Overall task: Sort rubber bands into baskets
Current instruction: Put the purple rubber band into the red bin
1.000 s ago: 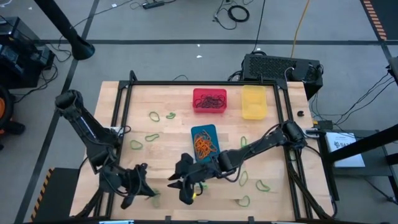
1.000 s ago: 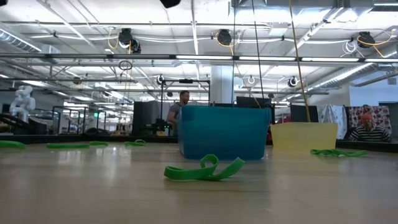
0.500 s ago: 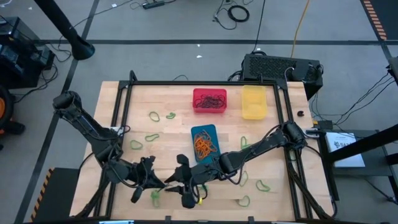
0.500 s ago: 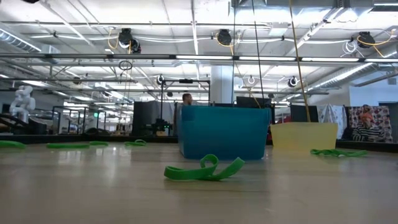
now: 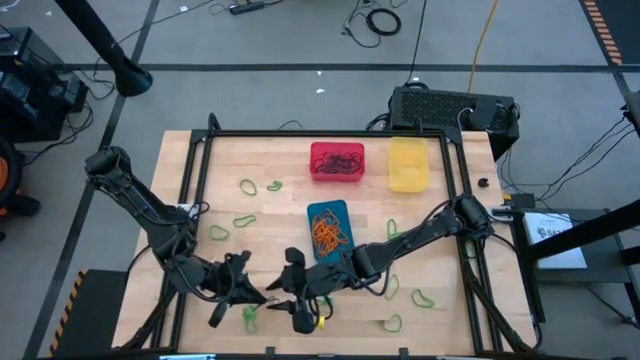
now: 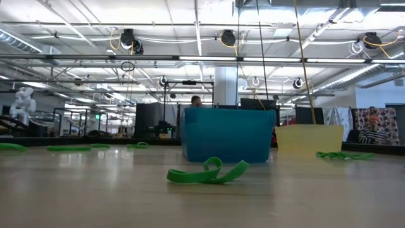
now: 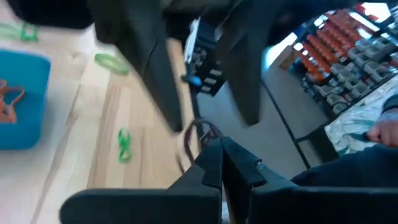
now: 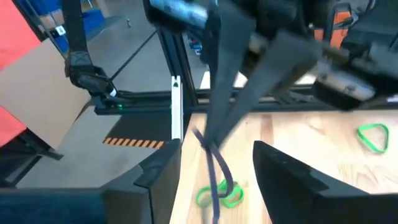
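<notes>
Left hand (image 5: 258,296): pinched shut on a dark rubber band (image 7: 200,132) (seemingly for passing across), held at the near edge of the surface (image 5: 280,215).
Right hand (image 5: 285,305): spread wide, facing the left, the dark band hanging between its fingers (image 8: 283,177).
Green rubber bands (image 5: 246,220): left scattered on the surface, unsorted.
Blue basket (image 5: 329,229): placed mid-surface, orange bands inside.
Red basket (image 5: 337,162): at the far side, dark bands inside.
Yellow basket (image 5: 408,164): beside the red.
</notes>
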Available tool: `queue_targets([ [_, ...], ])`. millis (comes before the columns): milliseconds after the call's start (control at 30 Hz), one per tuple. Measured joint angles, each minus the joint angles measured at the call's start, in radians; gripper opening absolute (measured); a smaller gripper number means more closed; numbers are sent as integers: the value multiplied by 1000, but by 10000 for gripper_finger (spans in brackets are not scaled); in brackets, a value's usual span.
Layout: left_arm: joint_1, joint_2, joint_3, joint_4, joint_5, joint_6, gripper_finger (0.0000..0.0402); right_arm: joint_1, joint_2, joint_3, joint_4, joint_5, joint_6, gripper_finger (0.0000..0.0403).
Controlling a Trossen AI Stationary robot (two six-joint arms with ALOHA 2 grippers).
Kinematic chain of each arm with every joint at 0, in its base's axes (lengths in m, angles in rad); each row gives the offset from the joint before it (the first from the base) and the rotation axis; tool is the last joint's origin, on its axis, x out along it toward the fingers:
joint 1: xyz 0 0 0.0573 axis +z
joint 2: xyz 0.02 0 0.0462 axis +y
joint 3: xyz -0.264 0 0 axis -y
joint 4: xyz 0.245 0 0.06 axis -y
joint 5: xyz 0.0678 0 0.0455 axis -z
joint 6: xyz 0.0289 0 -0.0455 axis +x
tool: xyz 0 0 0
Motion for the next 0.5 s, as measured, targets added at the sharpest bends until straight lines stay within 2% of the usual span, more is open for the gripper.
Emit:
queue_targets([
  [267,0,-1,2,68,0,70,2,0,0,0,-39,0,25,151],
  [400,0,0,2,48,0,69,2,0,0,0,-40,0,27,95],
  [500,0,0,2,27,0,68,2,0,0,0,-45,0,26,35],
])
